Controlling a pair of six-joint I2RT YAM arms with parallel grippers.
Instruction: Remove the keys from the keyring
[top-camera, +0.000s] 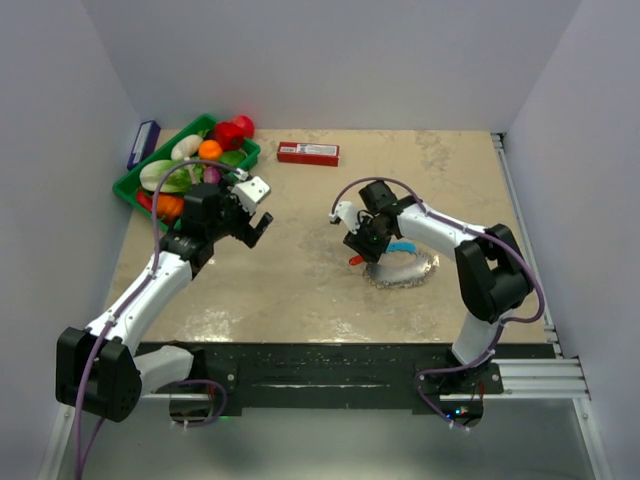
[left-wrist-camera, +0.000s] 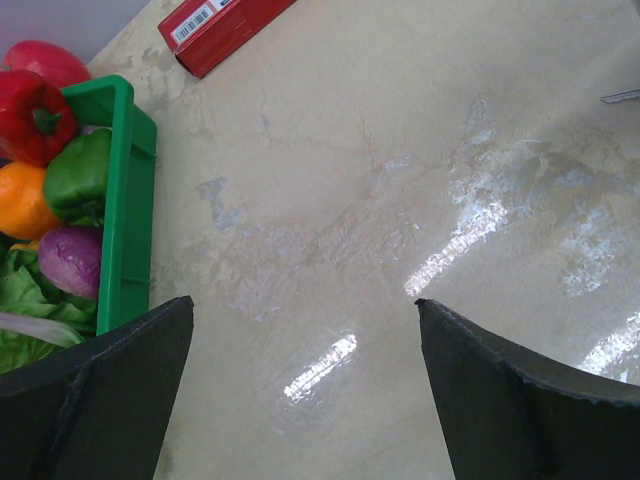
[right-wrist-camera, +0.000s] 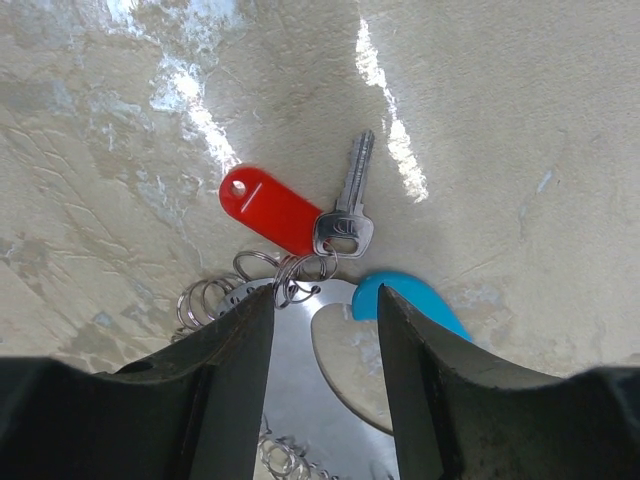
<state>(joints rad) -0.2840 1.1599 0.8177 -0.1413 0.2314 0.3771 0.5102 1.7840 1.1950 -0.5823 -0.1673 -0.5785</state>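
Note:
The keyring (top-camera: 408, 270) lies on the table right of centre, a loop fringed with silvery pieces and one bright blue section (top-camera: 404, 247). My right gripper (top-camera: 362, 245) hovers low over its left end, partly open. In the right wrist view the gripper (right-wrist-camera: 325, 297) straddles the keyring's flat silvery band (right-wrist-camera: 300, 370), next to the blue section (right-wrist-camera: 410, 300). Just beyond the fingertips lies a silver key (right-wrist-camera: 347, 205) with a red tag (right-wrist-camera: 268, 208), joined by small split rings (right-wrist-camera: 215, 295). My left gripper (top-camera: 262, 222) is open and empty above bare table (left-wrist-camera: 302, 303).
A green tray (top-camera: 130, 185) of toy vegetables stands at the back left, close to my left gripper; its rim shows in the left wrist view (left-wrist-camera: 125, 200). A long red box (top-camera: 307, 153) lies at the back centre. White walls enclose the table.

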